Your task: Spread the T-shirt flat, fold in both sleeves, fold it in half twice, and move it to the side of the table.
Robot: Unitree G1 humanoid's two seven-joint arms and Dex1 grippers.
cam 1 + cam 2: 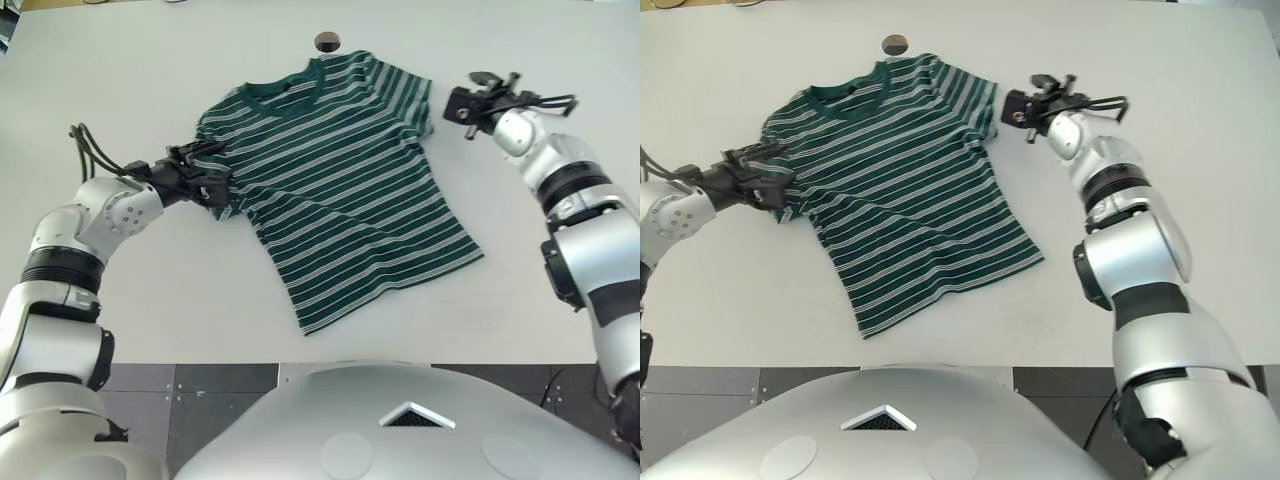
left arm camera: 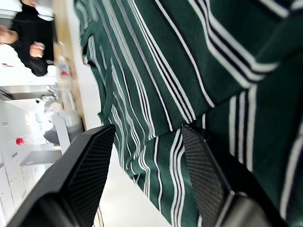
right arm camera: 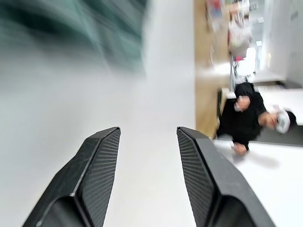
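Observation:
A dark green T-shirt (image 1: 335, 190) with white stripes lies spread on the white table (image 1: 150, 290), its collar toward the far edge and its hem toward me. My left gripper (image 1: 220, 192) sits at the shirt's left sleeve edge. In the left wrist view its fingers (image 2: 87, 170) stand open with striped fabric (image 2: 156, 85) lying between and beyond them. My right gripper (image 1: 457, 105) hovers just off the shirt's right sleeve, over bare table. Its fingers (image 3: 102, 161) are open with nothing between them, and the shirt (image 3: 71, 33) shows blurred off to one side.
A small round hole (image 1: 327, 41) lies in the table just beyond the collar. Bare white tabletop extends on both sides of the shirt and in front of its hem. The near table edge (image 1: 200, 362) runs close below the hem.

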